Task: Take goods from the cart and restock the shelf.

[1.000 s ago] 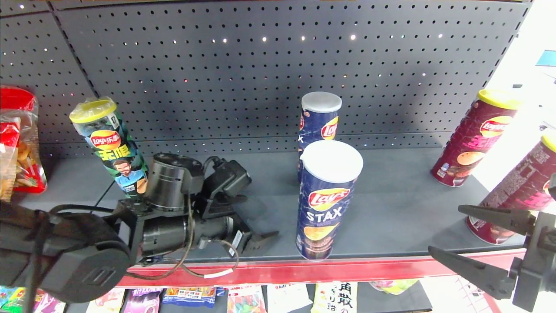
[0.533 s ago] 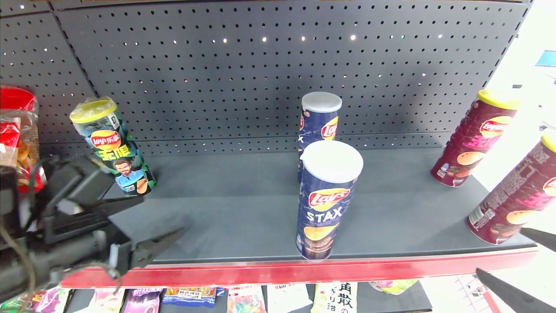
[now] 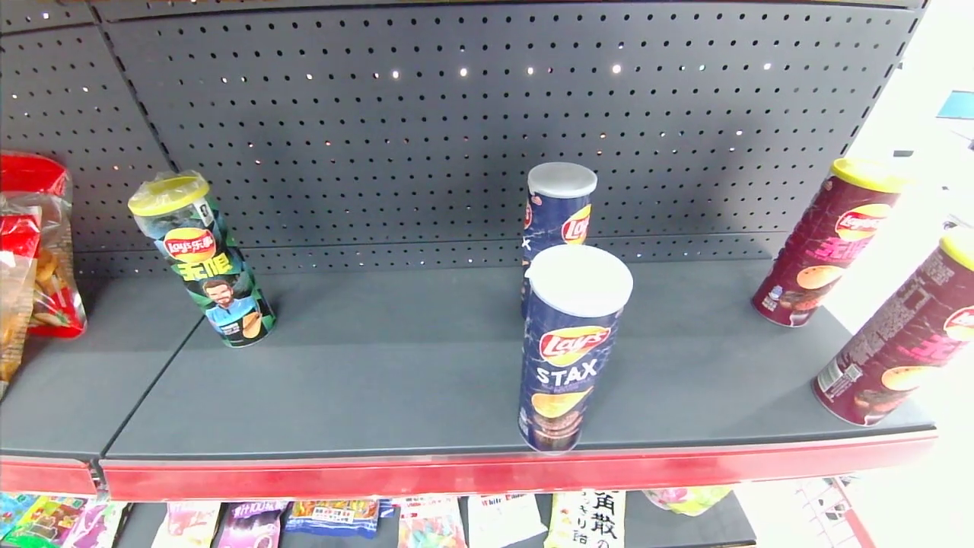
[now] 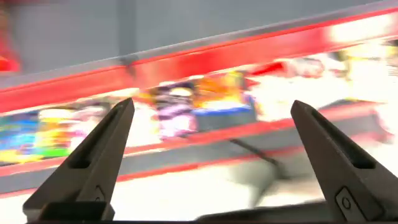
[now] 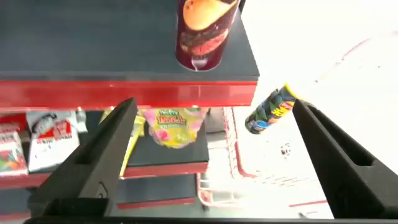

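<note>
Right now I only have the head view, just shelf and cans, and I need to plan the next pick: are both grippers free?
Observer: Yes. The left gripper is open with nothing in it, facing the shelf's red front edge.
Operator: And the right one?
Observer: The right gripper is open and empty too, in front of the shelf corner where the front maroon can stands.
Operator: Any stock in the cart?
Observer: One can with a yellow lid appears to lie in the red-wire cart, just past the right gripper.
</note>
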Tool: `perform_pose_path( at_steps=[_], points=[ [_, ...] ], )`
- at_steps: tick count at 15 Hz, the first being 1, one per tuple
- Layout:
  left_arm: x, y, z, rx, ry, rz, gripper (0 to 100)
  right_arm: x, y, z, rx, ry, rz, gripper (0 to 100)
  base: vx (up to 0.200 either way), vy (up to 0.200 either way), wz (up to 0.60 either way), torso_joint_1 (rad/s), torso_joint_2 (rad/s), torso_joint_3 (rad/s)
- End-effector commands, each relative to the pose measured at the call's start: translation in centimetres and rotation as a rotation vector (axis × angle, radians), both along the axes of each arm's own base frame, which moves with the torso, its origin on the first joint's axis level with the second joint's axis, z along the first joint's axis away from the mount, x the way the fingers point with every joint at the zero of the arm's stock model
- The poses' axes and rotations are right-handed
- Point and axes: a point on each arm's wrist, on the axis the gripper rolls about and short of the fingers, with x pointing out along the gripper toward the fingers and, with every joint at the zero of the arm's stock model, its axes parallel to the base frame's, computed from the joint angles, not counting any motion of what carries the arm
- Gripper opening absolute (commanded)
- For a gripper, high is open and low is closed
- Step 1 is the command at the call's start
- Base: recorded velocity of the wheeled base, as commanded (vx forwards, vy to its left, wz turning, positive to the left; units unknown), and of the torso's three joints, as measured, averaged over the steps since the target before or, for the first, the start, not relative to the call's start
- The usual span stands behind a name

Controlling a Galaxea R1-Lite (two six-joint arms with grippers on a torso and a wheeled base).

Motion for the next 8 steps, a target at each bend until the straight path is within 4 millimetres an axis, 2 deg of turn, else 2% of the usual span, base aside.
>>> perform_pose_path(
  at_steps=[1,2,8],
  points=[
    [-1.0,0.0,-0.4,0.026,-0.065,0.015,100,0.0,0.0,0.3,0.004,-0.011,0.0,100,0.0,0.0,0.0,0.0,0.0,0.0],
    [-1.0,0.0,-0.5,0.03,-0.07,0.017,100,0.1,0.0,0.6,0.005,-0.019,0.002,100,0.0,0.0,0.0,0.0,0.0,0.0],
    [-1.9,0.1,-1.2,0.05,-0.118,0.082,100,-1.0,-0.2,-0.4,-0.028,-0.003,0.025,100,-0.2,0.0,0.0,0.009,0.0,0.005]
  ],
)
